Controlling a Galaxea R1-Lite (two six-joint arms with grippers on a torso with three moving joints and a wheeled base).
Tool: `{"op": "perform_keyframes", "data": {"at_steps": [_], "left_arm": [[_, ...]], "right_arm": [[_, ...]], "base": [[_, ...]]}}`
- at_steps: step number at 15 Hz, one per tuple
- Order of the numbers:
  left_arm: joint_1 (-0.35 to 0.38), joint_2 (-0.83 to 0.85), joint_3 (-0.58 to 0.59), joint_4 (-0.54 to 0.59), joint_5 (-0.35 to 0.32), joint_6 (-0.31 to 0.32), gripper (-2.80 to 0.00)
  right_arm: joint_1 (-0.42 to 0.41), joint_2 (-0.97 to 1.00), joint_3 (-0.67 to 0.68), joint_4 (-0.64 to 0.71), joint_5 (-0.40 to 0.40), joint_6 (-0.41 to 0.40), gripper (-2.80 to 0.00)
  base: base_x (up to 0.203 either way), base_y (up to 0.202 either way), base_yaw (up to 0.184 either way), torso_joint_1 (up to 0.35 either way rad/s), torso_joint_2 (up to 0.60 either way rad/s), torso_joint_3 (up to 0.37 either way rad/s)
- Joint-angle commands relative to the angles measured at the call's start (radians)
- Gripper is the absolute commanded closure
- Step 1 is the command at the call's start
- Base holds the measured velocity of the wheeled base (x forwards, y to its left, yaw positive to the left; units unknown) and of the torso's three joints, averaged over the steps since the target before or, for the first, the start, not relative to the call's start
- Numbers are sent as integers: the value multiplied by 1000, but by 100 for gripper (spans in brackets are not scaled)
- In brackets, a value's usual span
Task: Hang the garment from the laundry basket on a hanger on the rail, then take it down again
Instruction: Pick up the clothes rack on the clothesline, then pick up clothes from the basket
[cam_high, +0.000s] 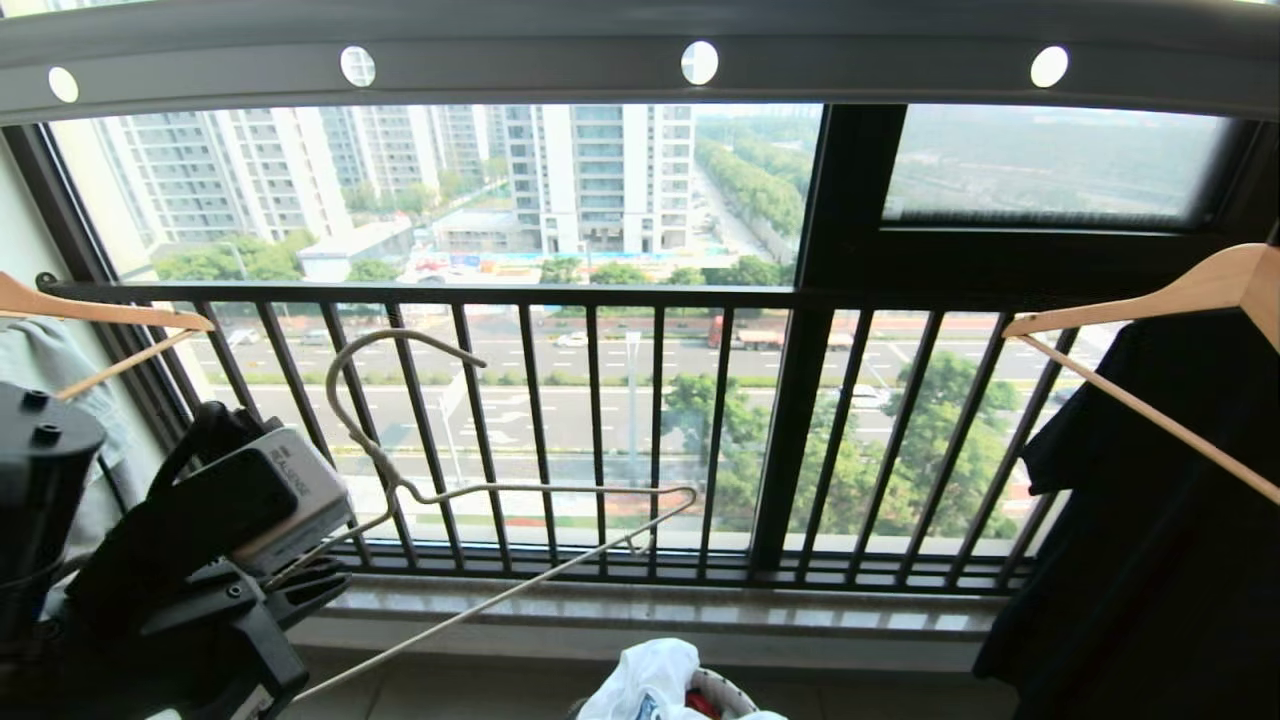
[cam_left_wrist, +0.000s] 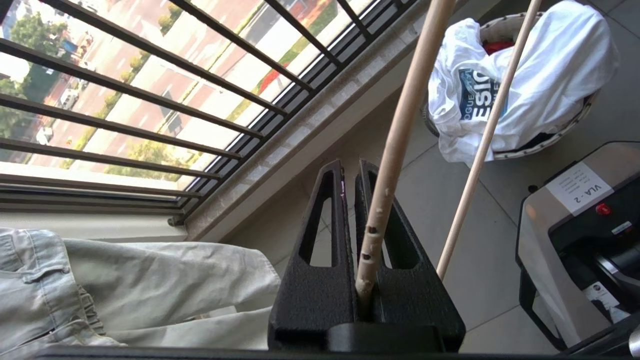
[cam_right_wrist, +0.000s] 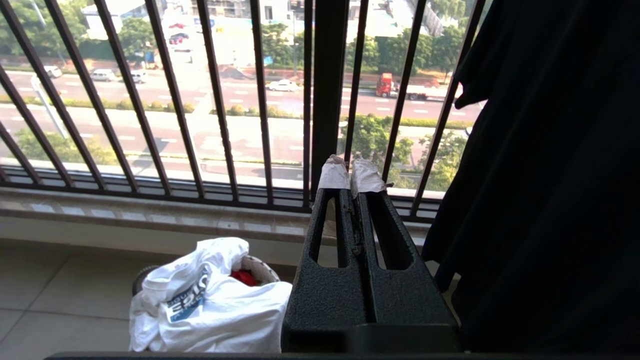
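The cream wire hanger (cam_high: 560, 488) is gripped at one lower corner by my left gripper (cam_high: 315, 588), low on the left in the head view. It tilts up, its long hook in front of the railing and well below the dark rail (cam_high: 520, 60) with round holes. In the left wrist view the jaws (cam_left_wrist: 351, 167) are shut on the hanger's wire (cam_left_wrist: 372, 235). The white T-shirt garment (cam_left_wrist: 550, 75) with a blue logo lies over the laundry basket (cam_left_wrist: 545, 145) on the floor. My right gripper (cam_right_wrist: 350, 175) is shut and holds nothing, above and beside the garment (cam_right_wrist: 220, 305).
Wooden hangers hang at the left (cam_high: 100, 310) and right (cam_high: 1180, 295), the right one bearing a black garment (cam_high: 1150, 520). A pale denim garment (cam_left_wrist: 100, 285) hangs by my left arm. The black railing (cam_high: 600, 430) and stone sill stand ahead. A red garment (cam_right_wrist: 245, 276) lies in the basket.
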Motion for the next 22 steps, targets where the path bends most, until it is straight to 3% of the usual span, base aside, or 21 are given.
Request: {"op": "perform_keyframes", "data": {"at_steps": [1,4,5,9,12,22], "left_arm": [[29,114,6,-25,-1,-1,0],[38,147,108,-309,-10,6,0],[38,165,117,-335,-11,9,0],[39,258,138,-336,-20,10,0],[54,261,165,-337,-123,18,0],[66,254,185,-343,-213,48,0]], "right_arm": [[0,1,0,0,0,-1,0],[0,1,0,0,0,0,0],[0,1,0,0,0,1,0],[0,1,0,0,0,1,0],[0,1,0,0,0,0,0],[0,1,0,0,0,0,0]], "base": [[0,0,0,0,0,0],[0,0,0,0,0,0],[0,0,0,0,0,0],[0,0,0,0,0,0],[0,0,0,0,0,0],[0,0,0,0,0,0]]}}
